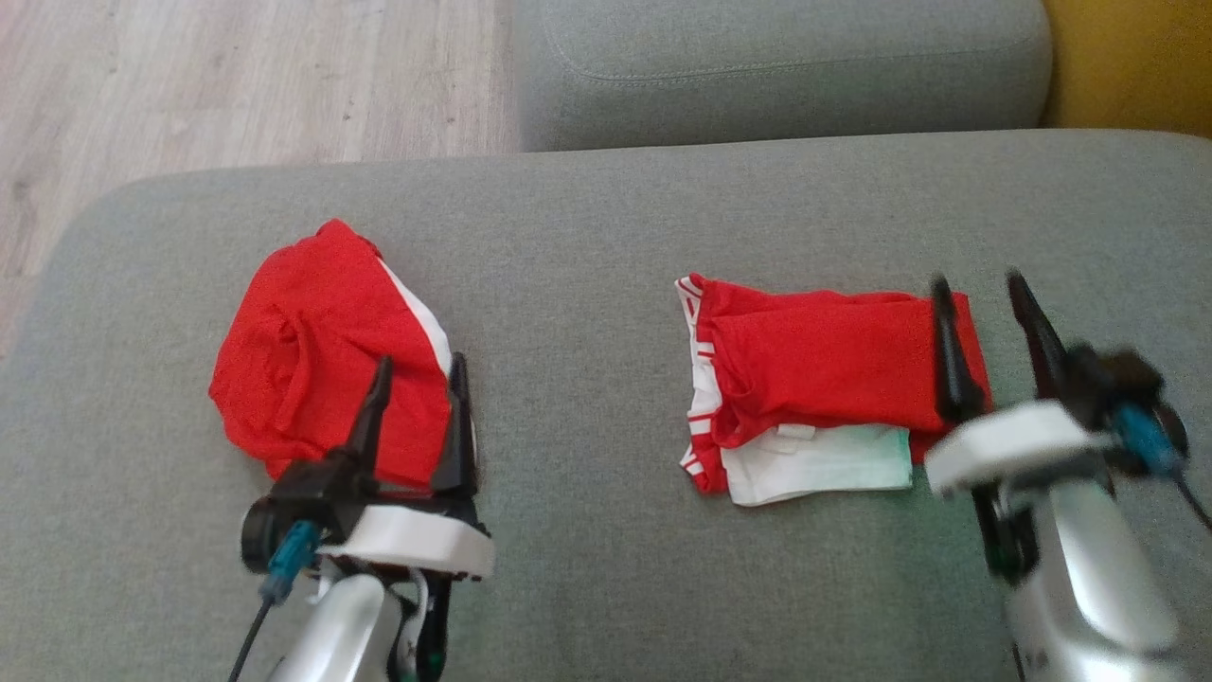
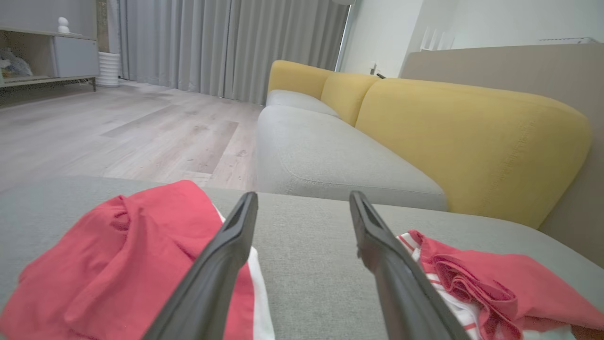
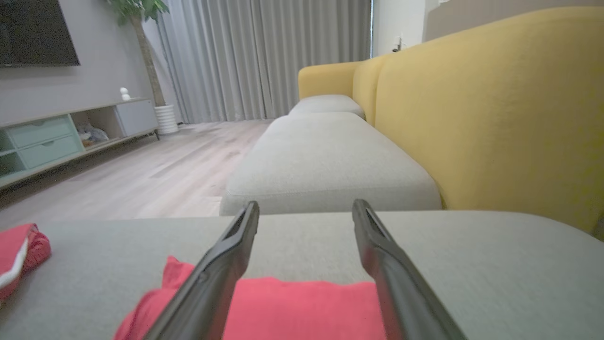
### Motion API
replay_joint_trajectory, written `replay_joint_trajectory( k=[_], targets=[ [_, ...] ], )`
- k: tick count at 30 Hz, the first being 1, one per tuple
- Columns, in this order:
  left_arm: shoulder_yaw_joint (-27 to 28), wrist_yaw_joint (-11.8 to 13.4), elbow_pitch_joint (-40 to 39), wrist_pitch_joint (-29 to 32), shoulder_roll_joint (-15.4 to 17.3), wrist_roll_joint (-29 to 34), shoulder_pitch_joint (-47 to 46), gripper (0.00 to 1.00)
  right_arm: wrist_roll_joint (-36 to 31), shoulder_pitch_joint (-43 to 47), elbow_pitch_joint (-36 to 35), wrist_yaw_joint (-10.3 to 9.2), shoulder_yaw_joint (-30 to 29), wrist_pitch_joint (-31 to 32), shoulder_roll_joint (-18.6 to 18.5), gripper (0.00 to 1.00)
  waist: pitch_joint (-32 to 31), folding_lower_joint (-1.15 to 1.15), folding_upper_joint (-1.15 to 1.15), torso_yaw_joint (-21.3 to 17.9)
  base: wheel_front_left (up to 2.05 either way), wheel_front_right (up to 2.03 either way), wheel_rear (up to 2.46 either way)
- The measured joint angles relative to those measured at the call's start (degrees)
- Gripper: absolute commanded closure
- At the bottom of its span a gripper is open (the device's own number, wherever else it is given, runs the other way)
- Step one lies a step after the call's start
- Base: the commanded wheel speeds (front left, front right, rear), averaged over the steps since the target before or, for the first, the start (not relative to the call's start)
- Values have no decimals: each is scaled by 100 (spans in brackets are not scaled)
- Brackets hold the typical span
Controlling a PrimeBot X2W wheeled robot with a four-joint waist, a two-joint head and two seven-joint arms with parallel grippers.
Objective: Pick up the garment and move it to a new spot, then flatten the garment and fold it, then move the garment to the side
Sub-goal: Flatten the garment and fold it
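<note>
Two grippers hang low over a grey sofa seat cushion (image 1: pixel 587 237), their pale forearms rising from the bottom edge of the head view and their long dark fingers pointing away from the robot. Left gripper (image 1: pixel 419 360): fingers spread and empty, one overlapping the red cloth of a crumpled red garment (image 1: pixel 312 350), the other at its white border; contact with the cloth cannot be judged. Right gripper (image 1: pixel 976 279): blurred in the head view, fingers likewise parted and grasping nothing, one crossing the right end of the folded red garment (image 1: pixel 814 369), the other over bare cushion just beyond it. The folded red garment lies on the right half of the cushion as a flat, roughly rectangular stack, its red knit top layer over white layers that show along the near edge, with red-and-white striped trim at its left end. The crumpled red garment sits well apart on the left half, a rounded, wrinkled heap. The cushion is a finely woven fabric with rounded corners; a second grey cushion (image 1: pixel 776 66) adjoins it on the far side, and a yellow backrest (image 3: pixel 495 118) runs along the right. Beyond lie a pale wood-plank floor (image 1: pixel 237 85), grey pleated curtains (image 2: pixel 226 42), a low media cabinet (image 3: pixel 56 137) and a potted plant (image 3: pixel 137 14).
</note>
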Motion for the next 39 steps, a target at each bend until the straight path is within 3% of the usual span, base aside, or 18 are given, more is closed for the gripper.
replay_joint_trajectory(
  k=[7, 16, 17, 18, 19, 31, 39],
  targets=[
    [399, 5, -272, -1, -33, 380, 331, 0, -231, 1116, -732, 0, -385, 0, 64, 0, 28, 0, 0, -51, 0, 0, 0],
    [593, -167, -358, -16, -166, 654, 430, 0, -82, 1178, -980, 0, -204, 27, 90, 0, 166, 0, 0, -58, 0, 0, 0],
    [595, -205, -358, -16, -176, 678, 416, 0, -90, 1149, -965, 0, -204, 81, 92, 24, 204, 0, 0, -48, 0, 0, 0],
    [595, -252, -355, -16, -186, 705, 362, 0, -90, 1006, -895, 0, -264, 168, 100, 83, 292, 0, 0, -19, 0, 0, 0],
    [594, -254, -348, -16, -190, 705, 328, 0, -119, 894, -810, 0, -325, 247, 100, 100, 341, 0, 0, 1, 0, 0, 0],
    [554, -379, -177, -16, -215, 747, 62, 0, -770, -77, 1044, 0, -1371, 660, 98, 100, 747, 1, 0, 392, 0, 0, 0],
    [483, -397, -105, -16, -218, 742, -2, 0, -789, -630, 1920, 0, -1073, 261, 92, 100, 709, 1, 0, 511, 0, 0, 0]
  ],
)
